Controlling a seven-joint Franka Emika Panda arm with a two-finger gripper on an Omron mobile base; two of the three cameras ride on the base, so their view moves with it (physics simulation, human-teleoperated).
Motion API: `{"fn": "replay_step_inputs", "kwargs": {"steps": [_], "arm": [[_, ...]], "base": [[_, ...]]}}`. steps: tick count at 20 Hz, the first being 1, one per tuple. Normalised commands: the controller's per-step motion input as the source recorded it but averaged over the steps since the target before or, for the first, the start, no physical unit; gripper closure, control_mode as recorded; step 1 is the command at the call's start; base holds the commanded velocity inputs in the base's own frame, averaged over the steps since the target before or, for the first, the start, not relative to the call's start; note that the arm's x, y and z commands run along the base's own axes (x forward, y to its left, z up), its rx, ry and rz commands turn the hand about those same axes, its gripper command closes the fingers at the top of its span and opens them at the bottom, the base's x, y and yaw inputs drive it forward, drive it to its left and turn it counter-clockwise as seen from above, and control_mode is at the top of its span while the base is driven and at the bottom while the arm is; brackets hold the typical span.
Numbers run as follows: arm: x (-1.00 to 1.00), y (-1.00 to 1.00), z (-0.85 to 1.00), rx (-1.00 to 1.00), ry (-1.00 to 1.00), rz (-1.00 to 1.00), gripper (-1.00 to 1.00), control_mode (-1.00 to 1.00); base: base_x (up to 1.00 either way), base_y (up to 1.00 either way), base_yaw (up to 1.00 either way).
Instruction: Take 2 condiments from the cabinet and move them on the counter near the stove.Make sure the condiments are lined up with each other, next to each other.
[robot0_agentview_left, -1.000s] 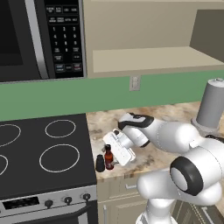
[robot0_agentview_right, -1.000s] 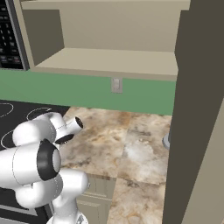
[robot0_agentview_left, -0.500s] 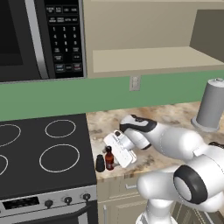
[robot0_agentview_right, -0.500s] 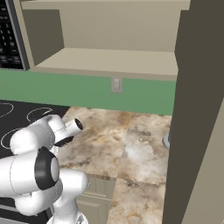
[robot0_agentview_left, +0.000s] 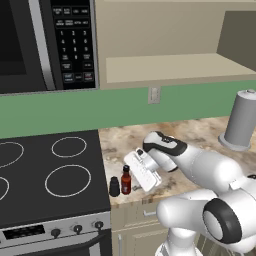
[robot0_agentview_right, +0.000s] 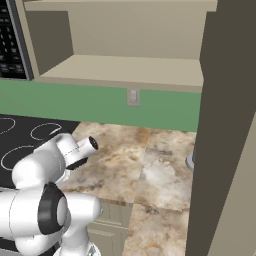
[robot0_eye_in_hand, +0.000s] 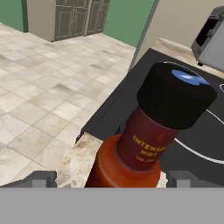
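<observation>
The slim red-brown sauce bottle (robot0_agentview_left: 126, 180) with a black cap stands upright on the counter (robot0_agentview_left: 200, 135), close to the stove's (robot0_agentview_left: 50, 175) right edge. The short black shaker (robot0_agentview_left: 114, 186) stands just left of it, almost touching. My gripper (robot0_agentview_left: 132, 175) is low beside the bottle, coming from the right. In the hand view the bottle (robot0_eye_in_hand: 148, 135) rises close between the two fingertips (robot0_eye_in_hand: 41, 178), which stand wide apart and clear of it, so the gripper (robot0_eye_in_hand: 113, 180) is open. The cabinet shelf (robot0_agentview_left: 170, 67) above is bare.
A black microwave (robot0_agentview_left: 45, 45) hangs over the stove. A tall grey cylinder (robot0_agentview_left: 241, 120) stands on the counter at the right. In the right base view, an open cabinet door (robot0_agentview_right: 225, 125) blocks the right side, and my arm (robot0_agentview_right: 55, 160) bends low at the left.
The forearm has swung a little to the right and the hand has shifted slightly. Bottle and shaker stay where they were.
</observation>
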Motion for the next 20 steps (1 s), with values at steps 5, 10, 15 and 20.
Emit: {"fn": "replay_step_inputs", "kwargs": {"steps": [5,10,15,20], "arm": [[0.02,-0.29,0.00,0.01,-0.01,-0.01,-1.00,-1.00],[0.01,-0.36,0.03,0.02,-0.03,-0.01,-1.00,-1.00],[-0.18,-0.43,0.30,0.02,-0.10,-0.02,-1.00,-1.00],[-0.54,-0.24,0.74,0.08,-0.03,-0.10,-1.00,-1.00]], "base": [[0.00,0.00,0.00],[0.00,0.00,0.00],[0.00,0.00,0.00],[0.00,0.00,0.00]]}}
